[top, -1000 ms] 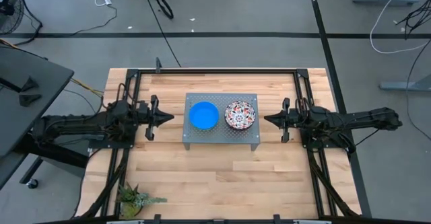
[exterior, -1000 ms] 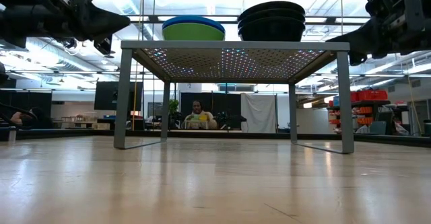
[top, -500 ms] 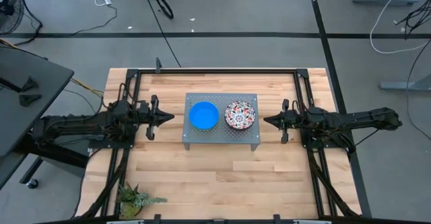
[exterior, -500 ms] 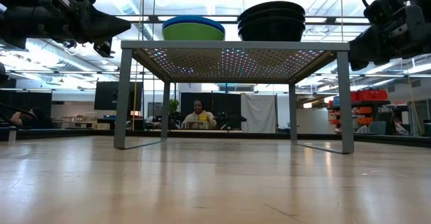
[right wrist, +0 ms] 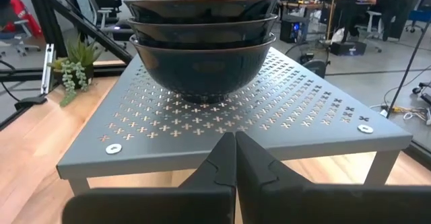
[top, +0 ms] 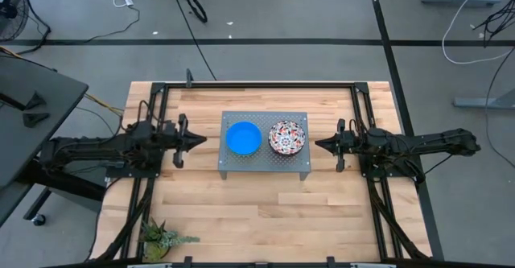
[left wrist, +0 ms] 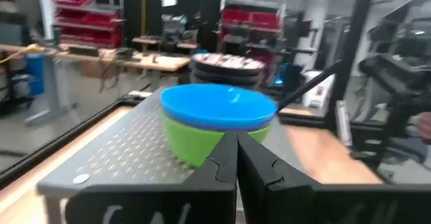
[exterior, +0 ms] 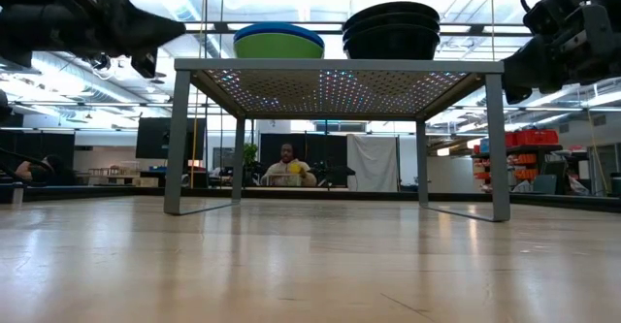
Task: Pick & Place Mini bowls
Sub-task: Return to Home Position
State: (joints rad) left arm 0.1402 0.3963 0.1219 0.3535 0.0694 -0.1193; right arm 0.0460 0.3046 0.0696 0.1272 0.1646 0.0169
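Two stacks of mini bowls stand on the grey perforated tray (top: 265,167). A bright blue bowl (top: 243,138) sits nested in a green one (left wrist: 195,140). The other stack (right wrist: 202,42) is three bowls, dark outside; the top one (top: 287,138) has a red-and-dark floral pattern inside. My left gripper (top: 201,139) is shut and hovers level just left of the tray, pointing at the blue bowl. My right gripper (top: 318,144), also shut, hovers just right of the tray, pointing at the floral stack. Both show in the low view, left (exterior: 179,27) and right (exterior: 506,71), at tray-top height.
The tray stands on four legs (exterior: 177,139) in the middle of the wooden table (top: 265,212). A small spiky green plant (top: 161,237) sits at the near left corner. Black frame rails (top: 257,84) run along the far and side edges. A person (exterior: 284,163) sits far behind.
My right gripper has dipped a little. My left gripper has hardly moved. Both stay shut, and the bowls have not moved.
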